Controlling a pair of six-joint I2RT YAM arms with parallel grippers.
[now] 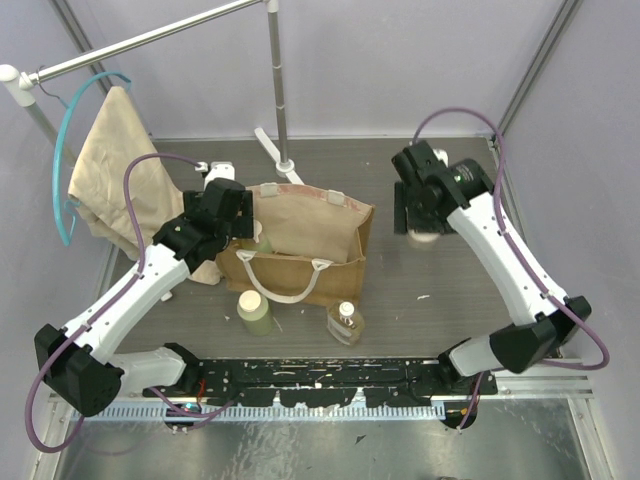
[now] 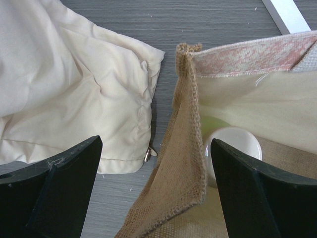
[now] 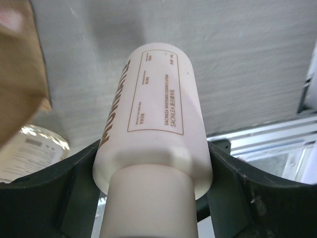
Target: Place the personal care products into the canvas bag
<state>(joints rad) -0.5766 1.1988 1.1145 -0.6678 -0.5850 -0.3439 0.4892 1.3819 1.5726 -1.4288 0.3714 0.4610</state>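
The tan canvas bag (image 1: 320, 235) stands open mid-table. My left gripper (image 1: 243, 222) is open at the bag's left rim; in the left wrist view (image 2: 154, 145) its jaws straddle the bag's side wall (image 2: 185, 163) without closing on it. A pale green bottle with a pale cap (image 2: 232, 148) sits inside the bag (image 1: 263, 238). A second pale green bottle (image 1: 254, 312) and the clear amber bottle (image 1: 345, 322) stand in front of the bag. My right gripper (image 1: 420, 222) is shut on the cream bottle (image 3: 153, 124), right of the bag, above the table.
A limp beige cloth (image 1: 115, 170) on a teal hanger (image 1: 66, 150) hangs from a metal rail at the back left and reaches the table by the bag (image 2: 74, 84). A metal post (image 1: 278, 90) stands behind the bag. The bag's corner (image 3: 20, 64) shows left of the cream bottle.
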